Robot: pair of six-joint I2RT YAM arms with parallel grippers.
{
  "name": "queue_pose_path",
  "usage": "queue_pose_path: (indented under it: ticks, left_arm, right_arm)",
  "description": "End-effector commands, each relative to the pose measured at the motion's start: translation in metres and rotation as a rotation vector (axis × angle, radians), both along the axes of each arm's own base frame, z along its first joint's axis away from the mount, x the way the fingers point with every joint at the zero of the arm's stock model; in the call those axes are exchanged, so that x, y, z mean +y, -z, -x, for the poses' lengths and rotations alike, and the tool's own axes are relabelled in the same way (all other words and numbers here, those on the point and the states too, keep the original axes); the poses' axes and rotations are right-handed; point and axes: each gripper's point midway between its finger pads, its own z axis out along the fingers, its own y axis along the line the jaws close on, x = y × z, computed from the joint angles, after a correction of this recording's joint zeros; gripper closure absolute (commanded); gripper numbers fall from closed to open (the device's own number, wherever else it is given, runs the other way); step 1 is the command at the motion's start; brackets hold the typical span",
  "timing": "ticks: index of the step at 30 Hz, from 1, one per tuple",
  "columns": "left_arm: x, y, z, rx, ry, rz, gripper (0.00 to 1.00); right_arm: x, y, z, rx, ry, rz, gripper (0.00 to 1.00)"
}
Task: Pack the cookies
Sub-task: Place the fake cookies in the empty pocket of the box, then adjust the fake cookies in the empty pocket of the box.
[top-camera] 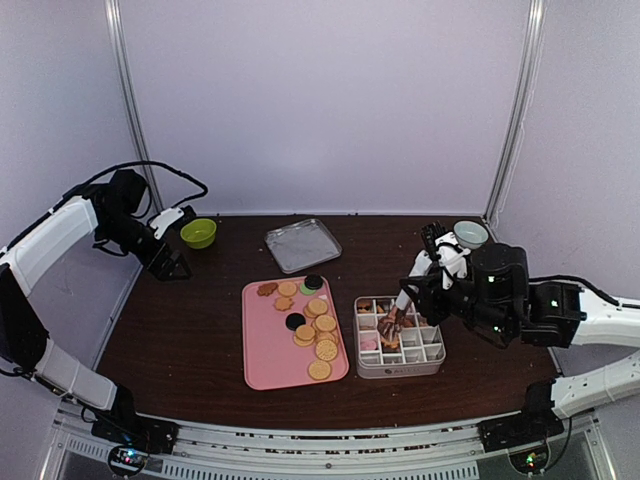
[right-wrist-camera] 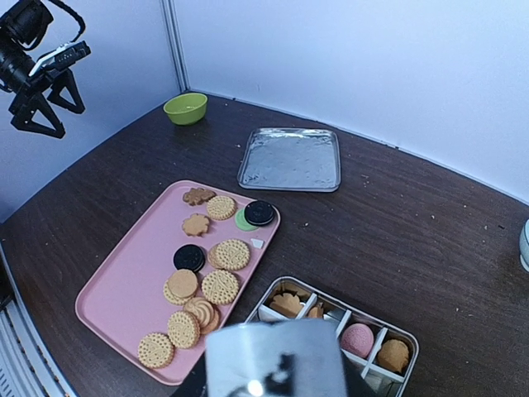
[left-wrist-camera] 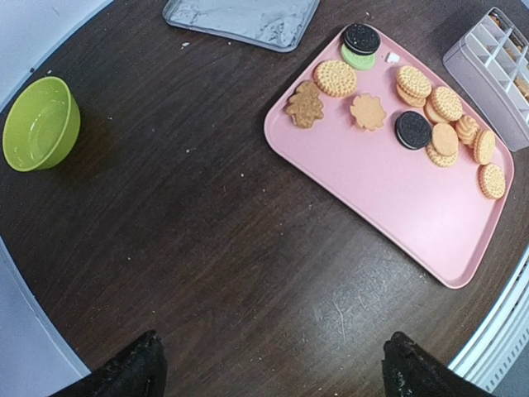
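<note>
Several cookies (top-camera: 312, 322) (left-wrist-camera: 430, 116) (right-wrist-camera: 216, 273) lie on a pink tray (top-camera: 265, 360) (left-wrist-camera: 388, 198) (right-wrist-camera: 124, 281): mostly round golden ones, two black rounds, two brown flower shapes. A divided metal box (top-camera: 437, 352) (right-wrist-camera: 407, 341) to the tray's right holds a few cookies, among them a pink one (right-wrist-camera: 357, 337). My right gripper (top-camera: 418, 287) is shut on metal tongs (top-camera: 400, 310) (right-wrist-camera: 273, 360), whose tips reach into the box's left side. The tongs hide its fingers in the right wrist view. My left gripper (top-camera: 168, 262) (left-wrist-camera: 277, 376) (right-wrist-camera: 51, 112) hangs open and empty at the far left.
A green bowl (top-camera: 198, 233) (left-wrist-camera: 40, 124) (right-wrist-camera: 185, 108) stands at the back left beside the left gripper. A flat metal lid (top-camera: 303, 244) (left-wrist-camera: 244, 18) (right-wrist-camera: 290, 159) lies behind the tray. A pale bowl (top-camera: 470, 234) sits at the back right.
</note>
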Motion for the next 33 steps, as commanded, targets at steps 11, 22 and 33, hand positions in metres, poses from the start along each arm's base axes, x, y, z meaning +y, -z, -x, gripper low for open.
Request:
queue_pose_path:
  ticks: [11,22,33]
  left_arm:
    - [0.0,-0.008,-0.002,-0.021,0.017,0.006,0.06]
    - [-0.004,-0.009,0.0,-0.011,0.031,0.027,0.07]
    - [-0.003,-0.009,0.001,-0.008,0.035,0.022,0.07]
  right_arm:
    - [0.0,-0.008,0.001,-0.024,-0.008,-0.024,0.72]
    - [0.005,-0.001,0.014,0.001,-0.09,-0.039,0.68]
    - [0.007,0.016,0.007,-0.002,-0.069,0.056,0.72]
